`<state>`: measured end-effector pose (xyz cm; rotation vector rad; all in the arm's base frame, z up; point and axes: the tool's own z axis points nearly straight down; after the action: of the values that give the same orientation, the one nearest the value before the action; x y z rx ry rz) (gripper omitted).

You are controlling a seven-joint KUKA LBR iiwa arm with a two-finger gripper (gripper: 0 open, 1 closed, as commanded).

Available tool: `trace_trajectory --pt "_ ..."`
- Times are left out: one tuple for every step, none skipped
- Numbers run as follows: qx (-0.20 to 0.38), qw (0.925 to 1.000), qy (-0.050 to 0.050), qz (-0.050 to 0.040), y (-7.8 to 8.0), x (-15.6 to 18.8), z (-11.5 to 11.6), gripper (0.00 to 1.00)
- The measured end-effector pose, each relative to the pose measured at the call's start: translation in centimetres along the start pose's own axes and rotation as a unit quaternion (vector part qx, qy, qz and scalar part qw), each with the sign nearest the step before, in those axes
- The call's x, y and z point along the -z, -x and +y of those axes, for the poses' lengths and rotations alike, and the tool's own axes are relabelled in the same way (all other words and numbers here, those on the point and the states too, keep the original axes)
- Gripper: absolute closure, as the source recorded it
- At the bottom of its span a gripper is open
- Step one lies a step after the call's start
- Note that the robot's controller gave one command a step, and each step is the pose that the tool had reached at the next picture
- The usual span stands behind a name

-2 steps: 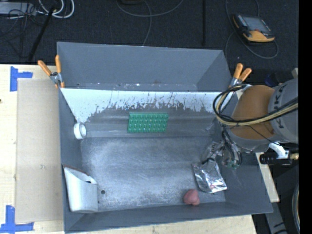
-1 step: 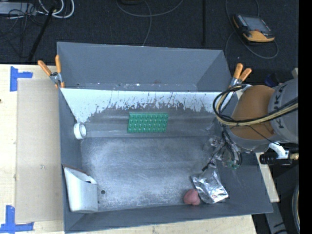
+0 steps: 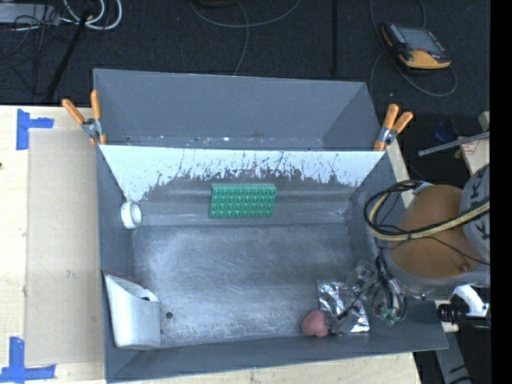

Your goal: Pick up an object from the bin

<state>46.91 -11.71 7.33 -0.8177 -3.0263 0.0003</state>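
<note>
Grey bin (image 3: 240,278) corner holds crumpled foil (image 3: 334,299) just left of the tool (image 3: 366,298), whose opening I cannot tell

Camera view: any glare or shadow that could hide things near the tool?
In the camera view, the back slope of the bin is lit bright and pale, its floor an even dull grey; the crumpled foil beside the tool throws bright glints; the pink ball next to it reads plainly, with no heavy shadow.
</note>
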Motion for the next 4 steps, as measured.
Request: trace_trajectory --pt "0.001 1.0000 0.001 -0.0023 0.2 0.1 0.1 1.00" --pt "0.003 1.0000 0.002 -0.0050 5.1 -0.3 2.5 1.00" --pt "0.002 1.0000 0.003 -0.0076 6.5 11.5 3.6 1.00" --pt "0.002 1.0000 0.001 -0.0035 6.3 11.1 3.6 0.00"
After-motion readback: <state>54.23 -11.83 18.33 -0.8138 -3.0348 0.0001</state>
